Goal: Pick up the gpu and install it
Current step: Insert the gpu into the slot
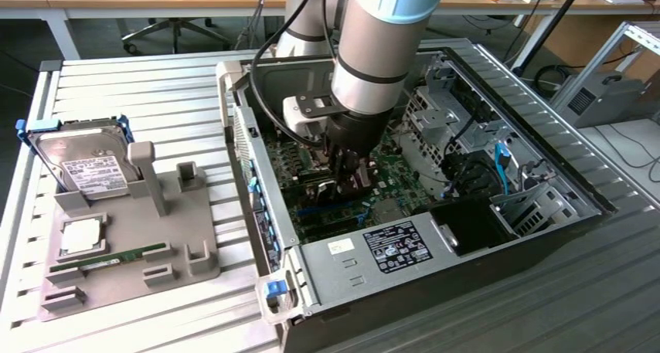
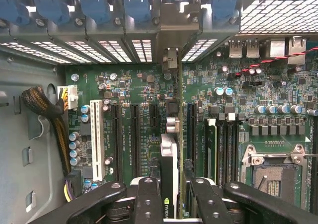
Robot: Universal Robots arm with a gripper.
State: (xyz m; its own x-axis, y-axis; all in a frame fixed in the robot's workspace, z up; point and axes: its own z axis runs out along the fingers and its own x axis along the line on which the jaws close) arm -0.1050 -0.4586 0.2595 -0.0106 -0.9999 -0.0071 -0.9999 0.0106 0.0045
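Note:
My gripper (image 1: 345, 175) is down inside the open computer case (image 1: 546, 175), over the green motherboard (image 1: 397, 171). It is shut on the gpu (image 2: 169, 152), which I see edge-on between the two black fingers (image 2: 147, 196). The card runs in line with the long black expansion slots (image 2: 135, 134), and its silver end bracket (image 2: 170, 60) reaches the slotted rear wall of the case. I cannot tell whether the card's edge is touching a slot. In the exterior view the gpu (image 1: 328, 189) is a dark block under the fingers.
A grey parts holder (image 1: 134, 237) lies on the exterior view's left. It carries a silver hard drive (image 1: 88, 168), a processor chip (image 1: 80, 237) and a memory stick (image 1: 108, 258). A white slot (image 2: 97, 139), a braided cable bundle (image 2: 47, 114) and the processor socket (image 2: 273, 177) surround the card.

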